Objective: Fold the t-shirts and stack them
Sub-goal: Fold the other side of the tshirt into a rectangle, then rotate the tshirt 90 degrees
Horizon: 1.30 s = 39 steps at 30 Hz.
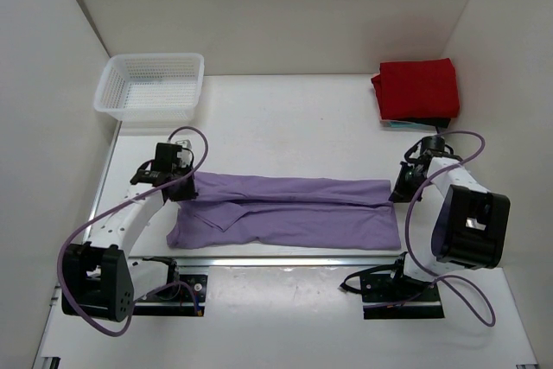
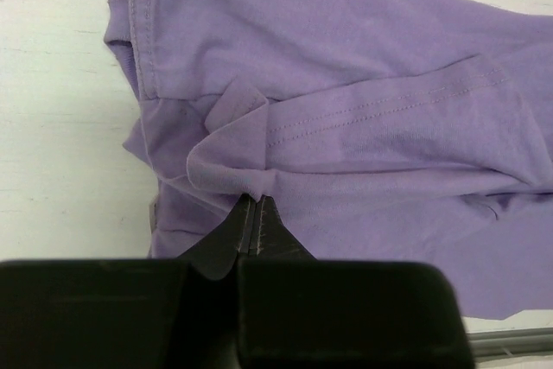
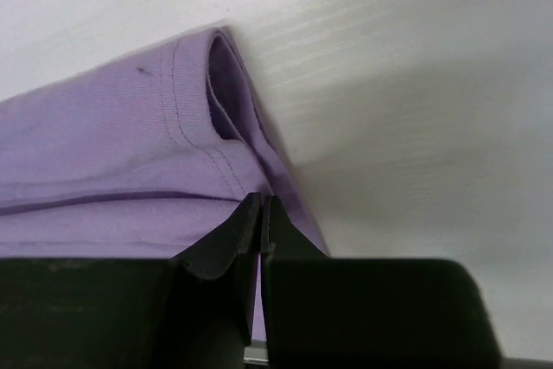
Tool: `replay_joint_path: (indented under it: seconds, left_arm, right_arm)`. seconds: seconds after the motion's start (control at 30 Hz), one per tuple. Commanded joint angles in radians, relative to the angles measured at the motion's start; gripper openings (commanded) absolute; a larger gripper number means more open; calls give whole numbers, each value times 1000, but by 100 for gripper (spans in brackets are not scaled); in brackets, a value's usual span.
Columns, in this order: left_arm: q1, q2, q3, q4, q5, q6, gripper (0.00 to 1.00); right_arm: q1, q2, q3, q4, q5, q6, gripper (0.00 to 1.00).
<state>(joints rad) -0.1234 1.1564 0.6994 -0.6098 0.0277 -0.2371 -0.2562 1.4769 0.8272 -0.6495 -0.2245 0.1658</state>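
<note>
Left gripper (image 2: 256,206): fingers pressed together, the tips pinching a bunched fold of the lavender t-shirt (image 2: 363,84). From the tips the cloth spreads toward 12 and 2 o'clock. A stitched sleeve hem runs off toward 2 o'clock, and another stitched edge lies at 11 o'clock.

Right gripper (image 3: 262,206): fingers closed, with a thin sliver of purple cloth caught between them. The shirt's hemmed corner lies at 11 o'clock from the tips, and bare table (image 3: 415,110) lies from 1 to 3 o'clock.

Overhead view: the lavender shirt lies flat as a long folded band across the middle of the table. The left gripper holds its 9 o'clock end and the right gripper its 3 o'clock end.

The red t-shirt (image 1: 417,88) sits folded at 1 o'clock, apart from the right gripper. The white mesh basket (image 1: 149,110) stands at 11 o'clock.
</note>
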Motion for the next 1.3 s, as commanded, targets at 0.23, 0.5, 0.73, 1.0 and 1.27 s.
replay_joint_path:
  seconds: [0.23, 0.5, 0.73, 1.0, 1.27]
  left_arm:
    - [-15, -29, 23, -51, -126, -79, 13]
    - [-25, 11, 87, -68, -155, -142, 35]
    - [-24, 37, 150, -54, -114, -202, 52]
    - [-67, 111, 77, 166, 51, -316, 49]
    - [-186, 301, 63, 224, 23, -430, 46]
  right_arm:
    - [57, -93, -16, -117, 204, 95, 9]
    - [80, -96, 78, -174, 330, 129, 35]
    - [176, -70, 171, -128, 248, 103, 33]
    - [249, -7, 125, 56, -16, 83, 26]
    - [304, 36, 23, 61, -23, 130, 19]
